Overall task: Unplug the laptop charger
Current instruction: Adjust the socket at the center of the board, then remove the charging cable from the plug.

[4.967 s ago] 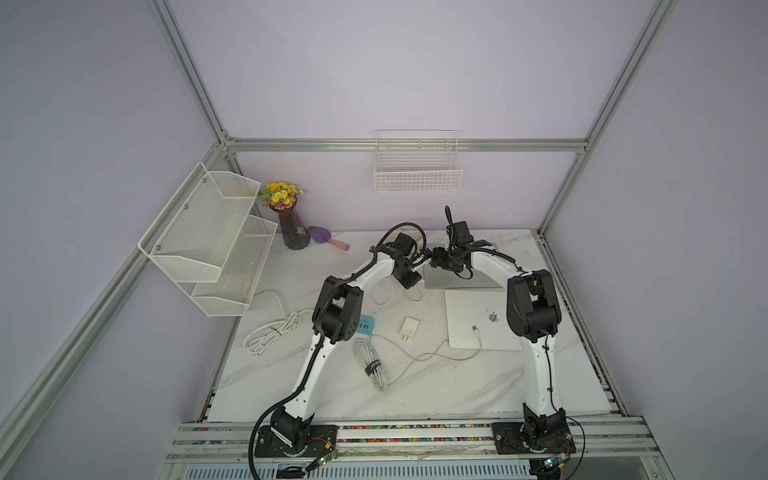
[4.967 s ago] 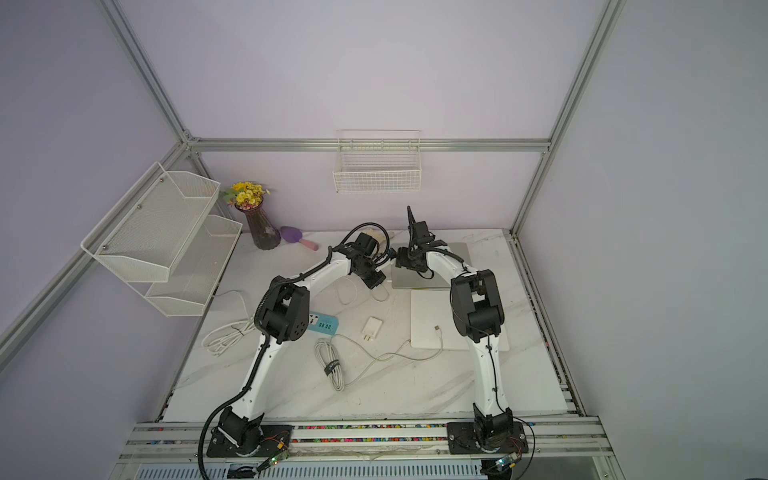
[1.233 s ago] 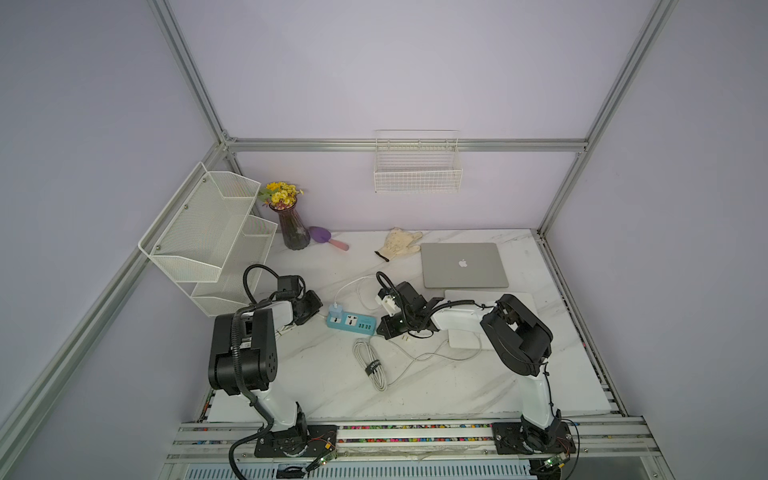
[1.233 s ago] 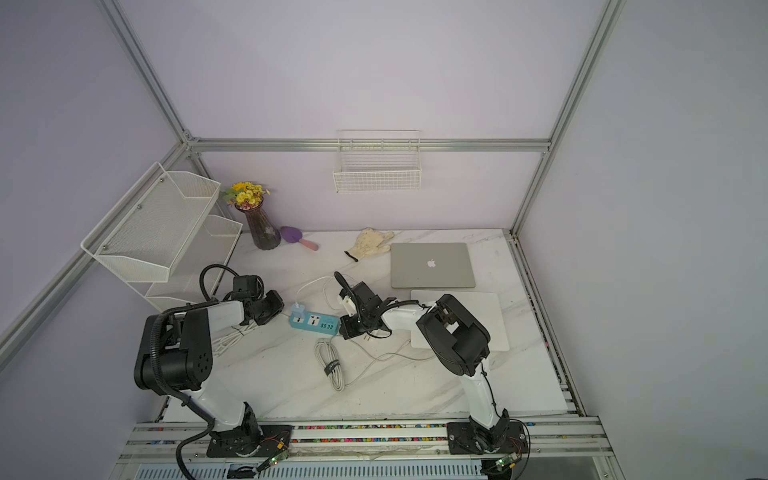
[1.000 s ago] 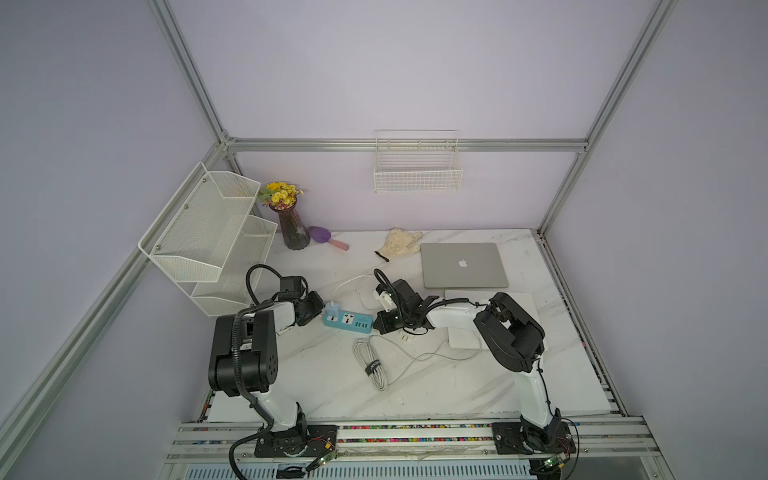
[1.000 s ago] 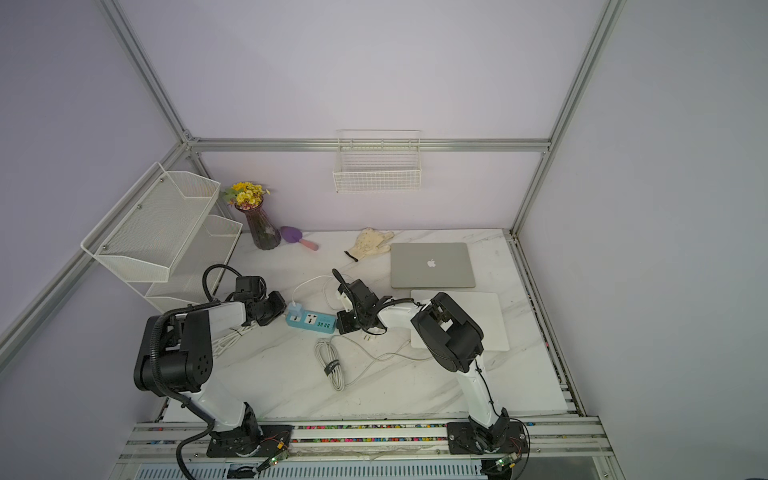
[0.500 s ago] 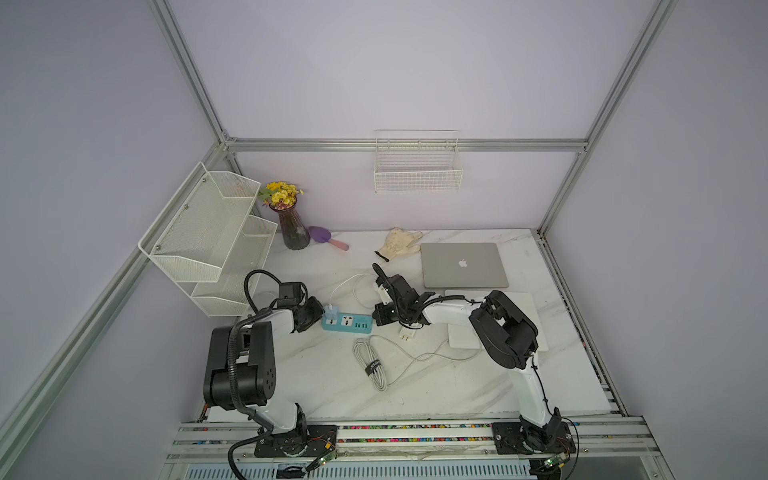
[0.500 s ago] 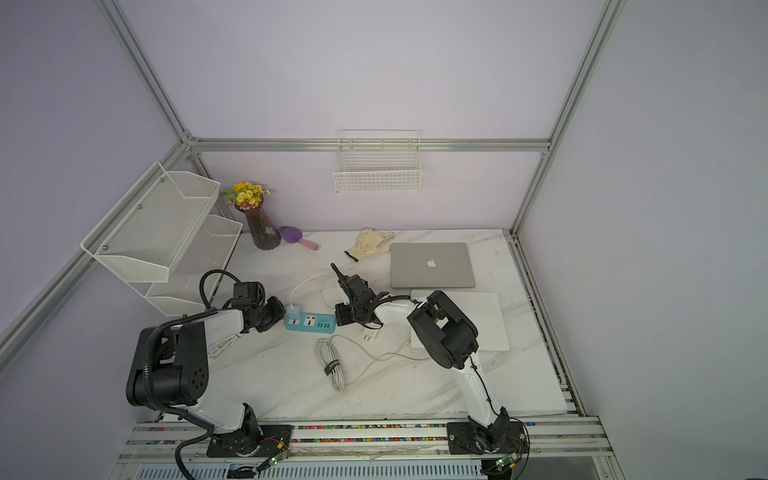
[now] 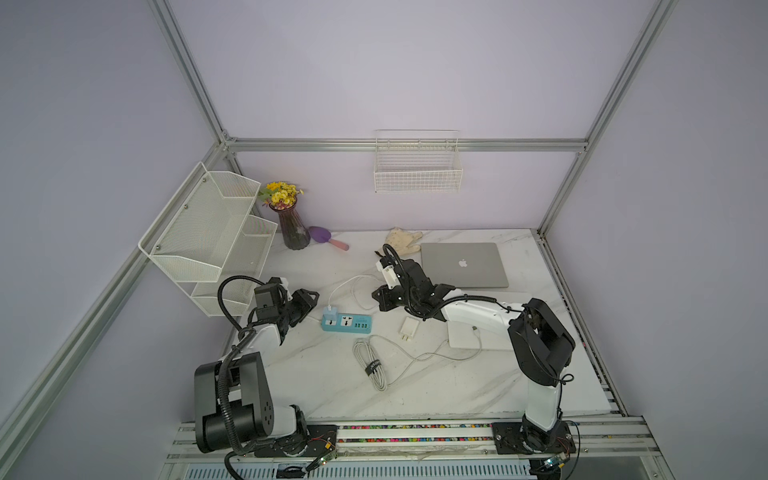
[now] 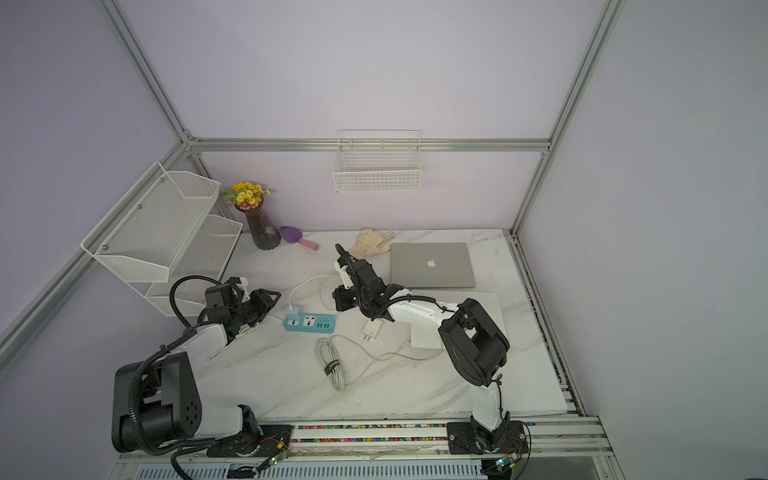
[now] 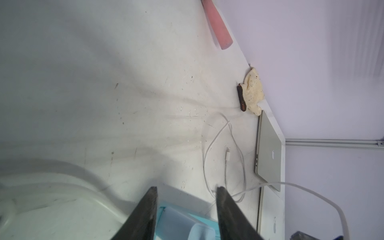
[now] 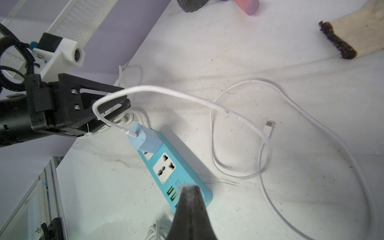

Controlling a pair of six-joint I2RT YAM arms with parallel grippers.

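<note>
The laptop charger is a light-blue adapter (image 9: 330,312) (image 12: 144,139) plugged into the left end of a blue power strip (image 9: 347,322) (image 10: 311,323). Its white cable (image 12: 239,116) loops over the table. The cable's connector (image 12: 269,124) (image 11: 228,154) lies loose, apart from the silver laptop (image 9: 463,266). My left gripper (image 9: 309,301) (image 11: 187,189) is open just left of the strip, and the adapter (image 11: 182,220) shows between its fingers without touching them. My right gripper (image 9: 380,301) (image 12: 190,187) is shut and empty, above the strip's USB end.
A white charger brick (image 9: 409,328) lies loose right of the strip, and its grey cable coil (image 9: 372,368) trails to a second laptop (image 9: 490,340) under my right arm. A glove (image 9: 401,240), vase (image 9: 293,230) and wire shelf (image 9: 216,241) stand at the back and left.
My left gripper's jaws have opened beside the strip's adapter end. My right gripper has moved closer to the strip and shut.
</note>
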